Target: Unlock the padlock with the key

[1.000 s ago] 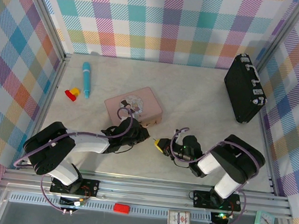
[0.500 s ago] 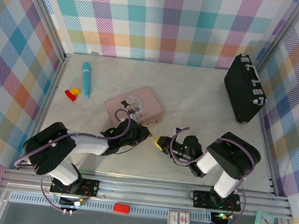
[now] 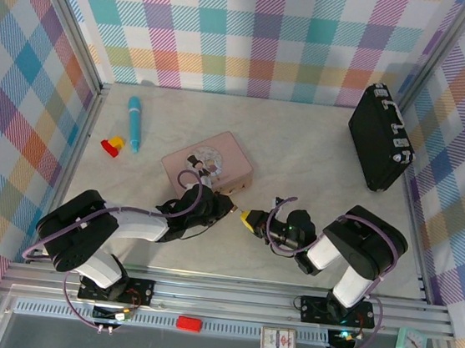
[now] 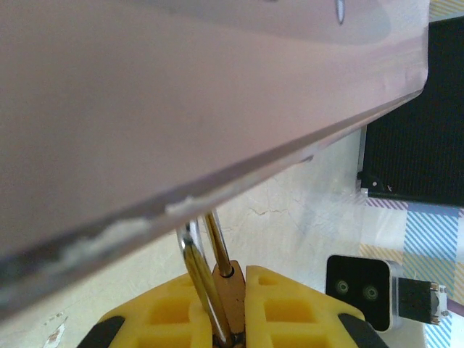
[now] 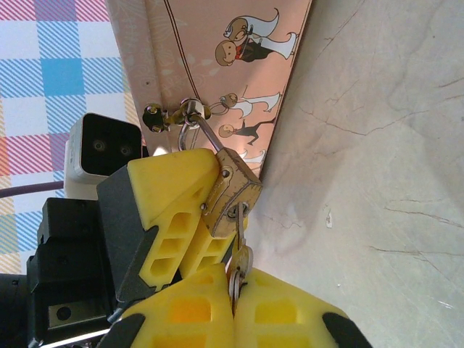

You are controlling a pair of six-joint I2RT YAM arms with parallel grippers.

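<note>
The small brass padlock (image 5: pixel 232 190) hangs by its silver shackle (image 4: pixel 207 246) from the latch of the pink tin box (image 3: pixel 208 164). My left gripper (image 4: pixel 225 281) is shut on the padlock's body (image 4: pixel 235 303); its yellow fingers (image 5: pixel 170 196) show in the right wrist view. The key (image 5: pixel 240 243) sits with its blade in the keyhole at the padlock's bottom. My right gripper (image 5: pixel 233 279) is shut on the key's head. In the top view the left gripper (image 3: pixel 227 208) and right gripper (image 3: pixel 248 219) meet tip to tip at the box's front corner.
A black case (image 3: pixel 380 136) stands at the back right. A blue pen (image 3: pixel 134 122) and a red and yellow block (image 3: pixel 114 145) lie at the back left. Bare marble-look table (image 3: pixel 301 165) stretches between the box and the case.
The right gripper and the left gripper have both moved up a little, and the two tips still meet.
</note>
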